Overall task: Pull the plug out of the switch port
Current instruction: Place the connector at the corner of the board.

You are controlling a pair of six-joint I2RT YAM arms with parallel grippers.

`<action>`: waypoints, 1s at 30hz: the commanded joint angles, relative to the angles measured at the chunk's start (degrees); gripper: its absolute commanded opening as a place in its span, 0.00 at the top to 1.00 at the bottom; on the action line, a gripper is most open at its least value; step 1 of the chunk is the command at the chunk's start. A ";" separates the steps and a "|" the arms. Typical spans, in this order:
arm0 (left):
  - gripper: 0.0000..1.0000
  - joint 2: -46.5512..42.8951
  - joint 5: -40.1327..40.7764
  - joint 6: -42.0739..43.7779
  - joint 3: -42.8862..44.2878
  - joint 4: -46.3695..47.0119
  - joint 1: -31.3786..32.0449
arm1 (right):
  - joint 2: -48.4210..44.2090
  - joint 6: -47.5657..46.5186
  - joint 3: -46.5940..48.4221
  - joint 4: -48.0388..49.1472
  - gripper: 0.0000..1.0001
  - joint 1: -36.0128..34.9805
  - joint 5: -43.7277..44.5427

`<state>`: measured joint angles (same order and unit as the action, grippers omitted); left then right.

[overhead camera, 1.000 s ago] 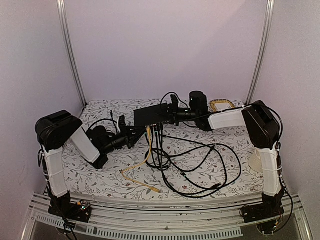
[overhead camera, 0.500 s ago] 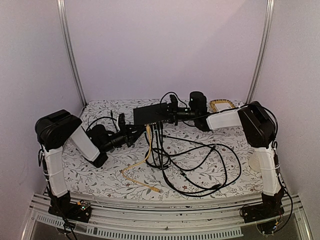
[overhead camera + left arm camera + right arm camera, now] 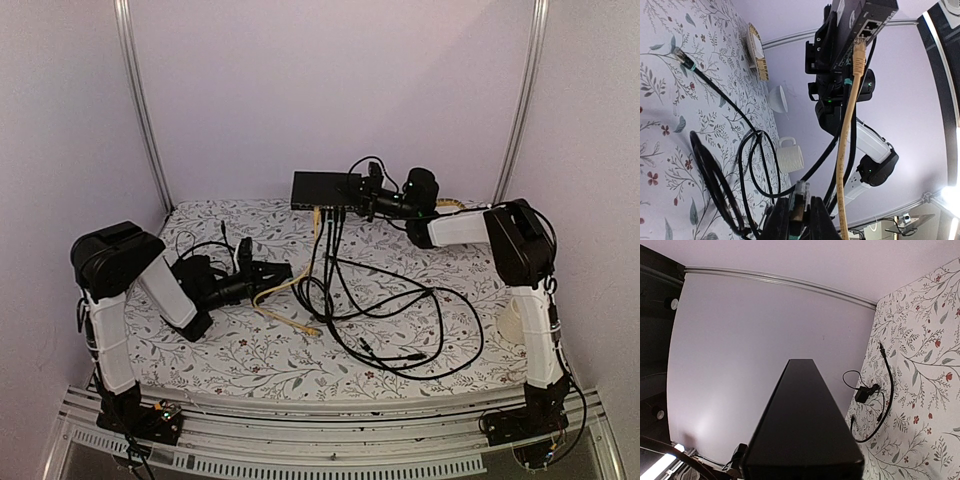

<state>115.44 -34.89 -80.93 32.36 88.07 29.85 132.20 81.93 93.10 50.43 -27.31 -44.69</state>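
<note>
The switch (image 3: 325, 189), a flat black box, hangs in the air at the back of the table with my right gripper (image 3: 362, 196) shut on its right end. It fills the lower part of the right wrist view as a dark slab (image 3: 805, 430) that hides the fingers. My left gripper (image 3: 284, 270) is low over the cloth, well apart from the switch, and shut on a clear plug (image 3: 801, 194) with a greenish boot. From the left wrist view the switch (image 3: 865, 17) is overhead, and a beige cable (image 3: 847, 130) is still plugged into one port. Black cables also hang from it.
Loops of black cable (image 3: 390, 320) lie across the flowered cloth, and the beige cable's loose end (image 3: 312, 330) lies near the middle. A white mug (image 3: 790, 157) and a bowl (image 3: 780, 97) stand at the right side. A small black adapter (image 3: 862, 392) lies by the left wall.
The right arm has lifted the switch up and to the right, away from the left gripper. The plug stayed in the left gripper and is out of the port; the hanging cables were drawn upward.
</note>
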 commanded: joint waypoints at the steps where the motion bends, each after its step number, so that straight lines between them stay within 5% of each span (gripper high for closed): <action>1: 1.00 -4.03 3.80 2.20 -3.67 14.57 -1.47 | -3.39 0.39 -0.27 5.64 0.98 0.28 1.22; 7: 1.00 -13.62 10.31 8.39 -8.31 3.09 -4.73 | -6.91 -0.50 -5.21 7.55 0.98 0.63 -1.07; 20: 1.00 -21.78 16.13 10.65 -8.43 -3.56 -11.58 | -13.88 -0.58 -18.23 12.94 0.98 0.14 -5.19; 30: 1.00 -38.20 29.55 21.23 -6.79 -30.11 -18.83 | -18.18 -2.97 -23.28 12.08 0.98 0.15 -6.29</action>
<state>82.52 -13.69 -66.26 23.88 71.79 13.50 119.37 79.77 70.76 57.06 -27.00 -49.91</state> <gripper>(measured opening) 0.114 0.253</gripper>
